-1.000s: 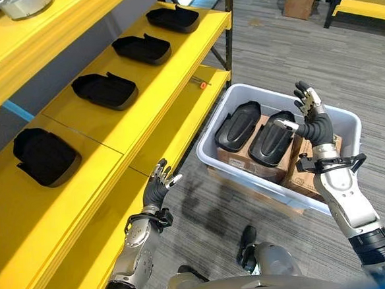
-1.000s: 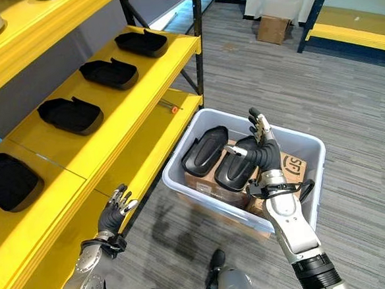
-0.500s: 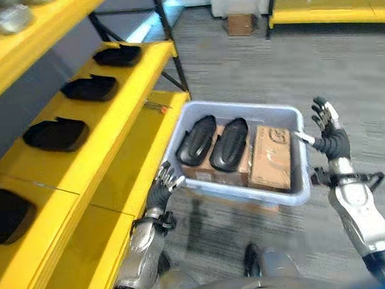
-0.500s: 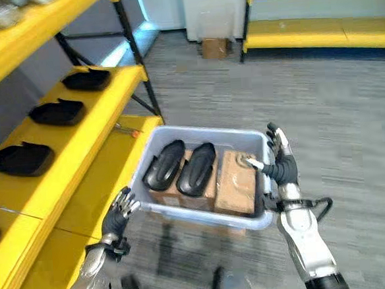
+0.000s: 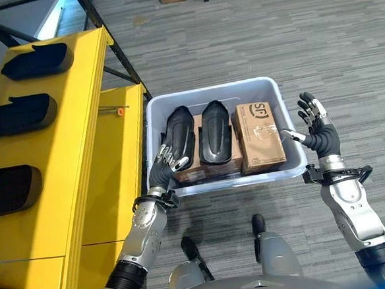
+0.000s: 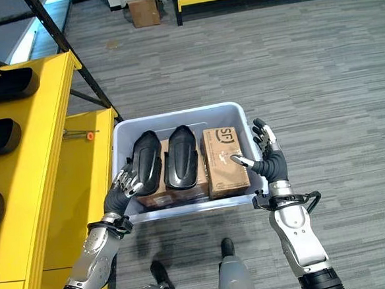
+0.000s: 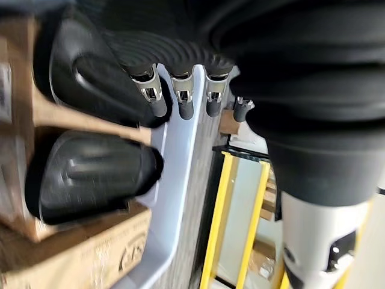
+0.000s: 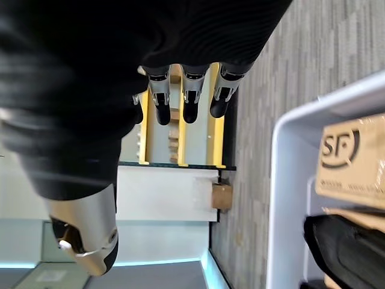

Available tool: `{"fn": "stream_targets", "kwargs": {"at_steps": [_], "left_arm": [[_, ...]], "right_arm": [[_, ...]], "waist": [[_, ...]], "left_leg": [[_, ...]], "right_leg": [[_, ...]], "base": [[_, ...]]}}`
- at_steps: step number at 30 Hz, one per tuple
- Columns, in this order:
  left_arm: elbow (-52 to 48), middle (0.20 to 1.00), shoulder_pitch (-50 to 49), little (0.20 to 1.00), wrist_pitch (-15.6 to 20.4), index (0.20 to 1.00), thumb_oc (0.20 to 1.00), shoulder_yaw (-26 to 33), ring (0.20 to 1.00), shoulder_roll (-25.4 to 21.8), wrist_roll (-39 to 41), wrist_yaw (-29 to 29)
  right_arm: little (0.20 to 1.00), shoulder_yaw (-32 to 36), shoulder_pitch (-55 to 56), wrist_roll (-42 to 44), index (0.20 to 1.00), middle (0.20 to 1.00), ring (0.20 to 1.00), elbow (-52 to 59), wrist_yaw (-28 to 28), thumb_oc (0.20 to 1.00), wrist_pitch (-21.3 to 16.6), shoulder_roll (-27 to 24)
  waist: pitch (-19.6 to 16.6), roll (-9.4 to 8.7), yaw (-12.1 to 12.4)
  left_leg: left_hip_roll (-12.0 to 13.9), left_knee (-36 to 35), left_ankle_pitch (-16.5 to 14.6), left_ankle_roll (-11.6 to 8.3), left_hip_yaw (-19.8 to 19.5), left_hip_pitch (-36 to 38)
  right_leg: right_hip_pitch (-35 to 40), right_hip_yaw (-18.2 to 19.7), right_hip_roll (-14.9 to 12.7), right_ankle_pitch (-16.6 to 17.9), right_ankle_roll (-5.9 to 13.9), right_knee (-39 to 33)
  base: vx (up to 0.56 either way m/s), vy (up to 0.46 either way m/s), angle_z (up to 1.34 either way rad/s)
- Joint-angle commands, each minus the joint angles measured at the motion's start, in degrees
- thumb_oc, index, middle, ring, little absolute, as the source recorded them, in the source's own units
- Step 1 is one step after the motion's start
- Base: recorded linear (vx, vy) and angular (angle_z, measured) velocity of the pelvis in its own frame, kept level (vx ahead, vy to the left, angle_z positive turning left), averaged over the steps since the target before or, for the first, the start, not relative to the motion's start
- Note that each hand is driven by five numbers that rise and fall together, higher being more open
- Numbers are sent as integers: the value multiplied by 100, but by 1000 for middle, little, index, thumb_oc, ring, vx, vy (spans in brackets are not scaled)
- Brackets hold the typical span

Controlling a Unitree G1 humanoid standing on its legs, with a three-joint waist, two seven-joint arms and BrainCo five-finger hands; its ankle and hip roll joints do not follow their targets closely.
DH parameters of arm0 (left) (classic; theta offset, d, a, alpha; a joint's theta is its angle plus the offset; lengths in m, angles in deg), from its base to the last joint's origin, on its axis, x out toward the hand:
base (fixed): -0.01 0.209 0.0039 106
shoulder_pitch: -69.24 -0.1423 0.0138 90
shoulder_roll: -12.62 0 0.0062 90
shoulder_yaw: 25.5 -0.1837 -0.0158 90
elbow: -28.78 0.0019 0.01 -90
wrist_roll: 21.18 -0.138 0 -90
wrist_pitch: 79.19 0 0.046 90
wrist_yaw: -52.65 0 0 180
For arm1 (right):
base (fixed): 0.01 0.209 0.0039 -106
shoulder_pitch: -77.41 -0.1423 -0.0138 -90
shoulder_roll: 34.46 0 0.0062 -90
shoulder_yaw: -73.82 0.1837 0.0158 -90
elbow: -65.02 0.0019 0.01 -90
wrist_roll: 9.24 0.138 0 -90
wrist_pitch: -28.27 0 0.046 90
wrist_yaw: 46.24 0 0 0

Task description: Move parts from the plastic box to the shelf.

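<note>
Plastic box (image 5: 268, 86), left hand (image 5: 164, 165) and right hand (image 5: 315, 130) spread beside it

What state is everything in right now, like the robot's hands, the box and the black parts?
Left hand: open, fingers relaxed, at the box's near left rim, holding nothing.
Right hand: open, fingers spread, just outside the box's right wall, holding nothing.
Plastic box: on the floor, lidless.
Two black parts: lying side by side on cardboard inside the box.
Cardboard carton: closed, flat in the box's right side.
Shelf: black parts already lined up on it.
</note>
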Motion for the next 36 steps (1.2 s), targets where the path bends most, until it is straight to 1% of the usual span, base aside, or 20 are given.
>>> {"fn": "stream_targets", "kwargs": {"at_steps": [1, 2, 3, 6, 11, 12, 14, 16, 20, 23, 28, 31, 36], "left_arm": [[-422, 1000, -184, 1000, 331, 1000, 1000, 60, 1000, -199, -53, -4], [-433, 1000, -183, 1000, 333, 1000, 1000, 57, 1000, -203, -58, -12], [-443, 1000, -179, 1000, 334, 1000, 1000, 55, 1000, -205, -70, -14], [-443, 1000, -140, 1000, 347, 1000, 1000, 55, 1000, -218, -87, -48], [-459, 1000, -87, 1000, 378, 1000, 1000, 24, 1000, -208, -42, -66], [-491, 1000, -59, 1000, 392, 1000, 1000, 1, 1000, -212, -34, -69], [-524, 1000, 271, 1000, 483, 1000, 1000, -166, 1000, -189, 13, -215], [-524, 1000, 393, 1000, 504, 1000, 1000, -198, 1000, -185, 16, -260], [-506, 1000, 788, 1000, 590, 1000, 1000, -331, 1000, -45, 69, -475], [-350, 1000, 1109, 1000, 643, 1000, 1000, -485, 1000, 95, 61, -693], [-267, 1000, 1235, 1000, 637, 1000, 1000, -547, 1000, 126, 10, -788], [-215, 1000, 1337, 1000, 647, 1000, 1000, -651, 1000, 126, -19, -859], [-212, 1000, 1496, 1000, 679, 1000, 1000, -718, 1000, 140, -31, -999]], "right_arm": [[1000, 126, -209, -154, 1000, 1000, 1000, 381, -63, 1000, -256, 174], [1000, 108, -213, -160, 1000, 1000, 1000, 399, -50, 1000, -254, 183], [1000, 100, -206, -166, 1000, 1000, 1000, 402, -47, 1000, -253, 188], [1000, 25, -263, -237, 1000, 1000, 1000, 412, -55, 1000, -235, 209], [1000, -200, -543, -343, 1000, 1000, 1000, 210, -144, 1000, -204, 217], [1000, -270, -673, -367, 1000, 1000, 1000, 101, -179, 1000, -193, 216], [1000, -660, -1363, -520, 1000, 1000, 1000, -425, -476, 1000, -97, 334], [1000, -755, -1562, -514, 1000, 1000, 1000, -573, -561, 1000, -92, 379], [1000, -1094, -2216, -519, 1000, 1000, 1000, -1176, -820, 1000, -18, 666], [1000, -1452, -2815, -561, 1000, 1000, 1000, -1768, -971, 1000, 78, 915], [1000, -1536, -3085, -568, 1000, 1000, 1000, -2186, -1066, 1000, 112, 1068], [1000, -1529, -3309, -408, 1000, 1000, 1000, -2630, -1162, 1000, 105, 1216], [1000, -1450, -3500, -203, 1000, 1000, 1000, -3097, -1308, 1000, 58, 1335]], "waist": [[-268, -281, -17], [-264, -299, -26], [-281, -310, -21], [-231, -339, -20], [-151, -317, 10], [-130, -301, 19], [19, -194, 74], [60, -171, 89], [197, -70, 184], [401, 45, 314], [563, 120, 415], [763, 183, 527], [926, 225, 590]], "left_leg": [[657, 426, 537, -393, -66, -437], [639, 393, 534, -389, -4, -415], [604, 355, 452, -467, -44, -361], [602, 301, 465, -475, 52, -343], [617, 213, 522, -510, 180, -320], [627, 182, 554, -528, 215, -324], [611, 29, 688, -580, 256, -439], [597, -19, 729, -584, 249, -492], [570, -58, 770, -592, 215, -661], [544, -61, 784, -595, 122, -855], [507, -43, 785, -589, 34, -1051], [466, 90, 712, -569, -31, -1275], [438, 274, 611, -545, -72, -1485]], "right_leg": [[529, -247, -533, 701, 510, -702], [490, -266, -553, 744, 537, -713], [511, -264, -586, 680, 586, -716], [425, -290, -608, 750, 613, -742], [289, -309, -607, 805, 637, -749], [260, -335, -613, 827, 642, -761], [95, -362, -657, 974, 675, -871], [46, -368, -670, 1007, 679, -903], [-86, -407, -721, 1093, 693, -973], [-133, -529, -803, 1151, 694, -1019], [-170, -640, -863, 1182, 700, -1039], [-247, -691, -936, 1199, 695, -1027], [-339, -733, -994, 1187, 686, -952]], "base": [[36, 63, -12], [104, 62, -24], [103, 40, -30], [56, 17, -13], [33, -8, -13], [23, -6, -15], [1, -2, -14], [-6, 1, -4], [1, 13, -3], [29, -4, 11], [29, -4, 15], [30, 14, 9], [4, 6, 14]]}}
